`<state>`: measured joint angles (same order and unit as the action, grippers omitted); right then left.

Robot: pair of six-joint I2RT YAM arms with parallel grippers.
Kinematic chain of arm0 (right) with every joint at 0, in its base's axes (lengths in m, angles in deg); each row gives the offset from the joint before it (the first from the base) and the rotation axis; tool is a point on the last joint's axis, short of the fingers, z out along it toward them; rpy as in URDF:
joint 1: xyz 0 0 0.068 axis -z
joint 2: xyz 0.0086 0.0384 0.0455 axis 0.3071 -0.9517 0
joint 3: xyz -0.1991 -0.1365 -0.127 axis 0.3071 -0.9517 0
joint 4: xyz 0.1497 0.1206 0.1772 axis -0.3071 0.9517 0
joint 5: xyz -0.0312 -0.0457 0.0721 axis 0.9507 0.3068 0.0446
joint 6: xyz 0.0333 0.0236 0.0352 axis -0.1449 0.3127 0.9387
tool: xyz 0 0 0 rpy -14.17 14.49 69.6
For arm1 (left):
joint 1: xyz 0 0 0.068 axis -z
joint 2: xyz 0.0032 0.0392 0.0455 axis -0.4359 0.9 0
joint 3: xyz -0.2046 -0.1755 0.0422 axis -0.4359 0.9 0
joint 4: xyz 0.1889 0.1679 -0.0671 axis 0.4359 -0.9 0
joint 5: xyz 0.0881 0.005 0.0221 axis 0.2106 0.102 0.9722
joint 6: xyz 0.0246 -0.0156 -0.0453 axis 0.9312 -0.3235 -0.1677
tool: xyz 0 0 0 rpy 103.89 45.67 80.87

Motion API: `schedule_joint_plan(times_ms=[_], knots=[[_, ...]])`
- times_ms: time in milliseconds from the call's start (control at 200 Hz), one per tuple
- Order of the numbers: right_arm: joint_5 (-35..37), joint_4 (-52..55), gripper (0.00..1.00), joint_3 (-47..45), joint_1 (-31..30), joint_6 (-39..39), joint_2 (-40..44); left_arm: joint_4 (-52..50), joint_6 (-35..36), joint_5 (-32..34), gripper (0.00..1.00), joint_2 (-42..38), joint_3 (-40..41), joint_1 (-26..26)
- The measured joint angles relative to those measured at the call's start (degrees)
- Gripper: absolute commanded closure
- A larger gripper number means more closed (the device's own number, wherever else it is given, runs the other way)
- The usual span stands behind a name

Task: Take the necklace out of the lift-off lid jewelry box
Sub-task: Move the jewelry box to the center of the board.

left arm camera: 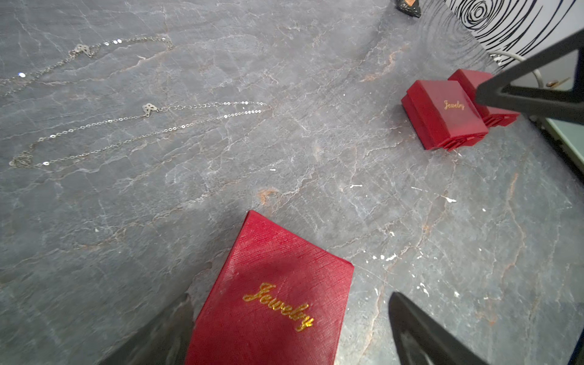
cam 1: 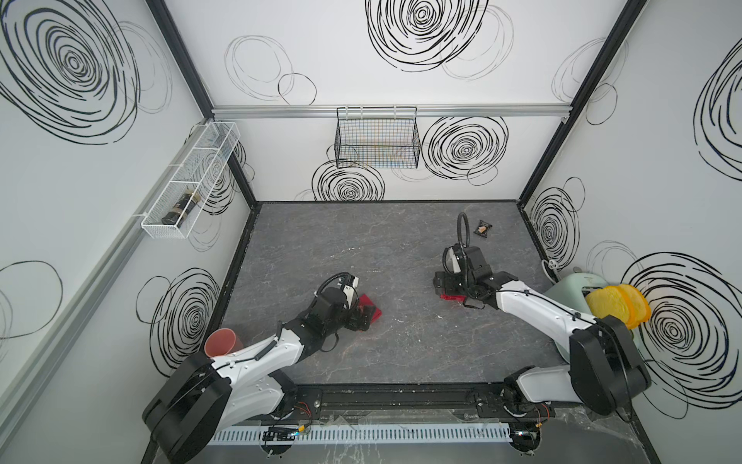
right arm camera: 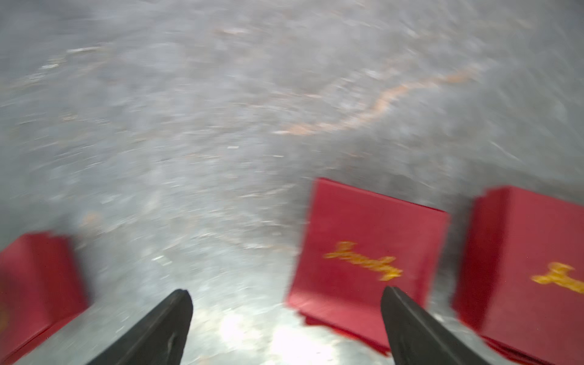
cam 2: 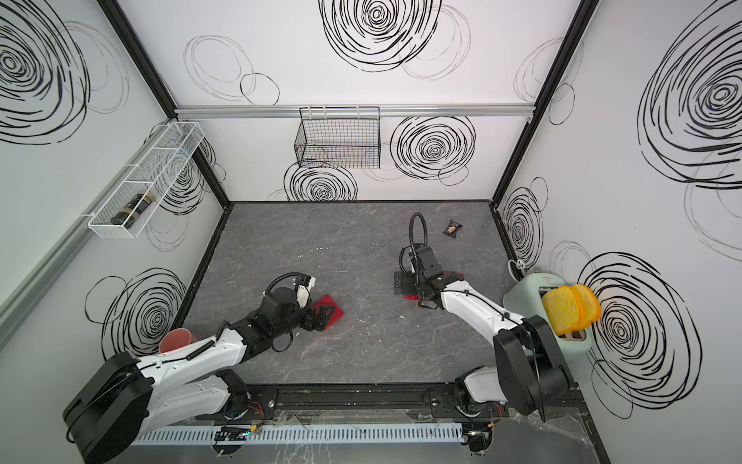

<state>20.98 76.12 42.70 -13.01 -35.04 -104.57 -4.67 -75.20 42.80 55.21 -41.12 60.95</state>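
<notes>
Two thin silver necklaces (left arm camera: pixel 148 126) (left arm camera: pixel 85 50) lie loose on the grey table, away from every box; in both top views they are faint glints (cam 1: pixel 345 251) (cam 2: pixel 317 251). A red box marked "Jewelry" (left arm camera: pixel 271 290) (cam 1: pixel 372 308) lies with its lid up between the wide-apart fingers of my left gripper (left arm camera: pixel 289 295) (cam 1: pixel 361 319). That gripper is open, and table shows between the box and one finger. My right gripper (right arm camera: pixel 284 290) (cam 1: pixel 441 285) is open partly over another red "Jewelry" box (right arm camera: pixel 366 252) (left arm camera: pixel 442 113).
More red boxes (right arm camera: pixel 531 268) (right arm camera: pixel 34 278) flank the right gripper; that view is blurred. A small dark packet (cam 1: pixel 483 229) lies at the back right. A green toaster with yellow bread (cam 1: pixel 614 305) stands by the right wall, and a red cup (cam 1: pixel 221 341) sits behind the left arm.
</notes>
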Motion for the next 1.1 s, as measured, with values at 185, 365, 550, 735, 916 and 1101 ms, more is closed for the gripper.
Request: schedule_joint_plan(times_ms=[185,365,550,735,916,1101], knots=[[-3.04,-0.17,0.07,-0.52,-8.02,0.20,0.26,0.87,-0.15,-0.74,0.03,2.27,0.00,-2.54],[-9.84,-6.16,0.24,-6.62,-11.89,3.28,0.28,1.38,-0.24,-2.64,0.10,5.86,0.00,-3.04],[-14.08,-13.16,0.30,-12.17,-15.96,8.20,0.24,2.47,-0.50,-3.78,0.14,6.75,0.02,-1.97],[-15.47,-17.81,0.33,-13.22,-17.22,10.93,0.24,2.54,-1.38,-3.76,0.17,6.14,0.15,4.81],[-14.80,-18.47,0.37,-13.25,-17.22,12.39,0.24,3.43,-3.98,-2.86,0.18,6.60,0.15,13.38],[-11.52,-17.88,0.37,-13.49,-17.22,12.85,0.28,7.58,-6.88,-1.57,0.18,8.02,0.57,18.86]])
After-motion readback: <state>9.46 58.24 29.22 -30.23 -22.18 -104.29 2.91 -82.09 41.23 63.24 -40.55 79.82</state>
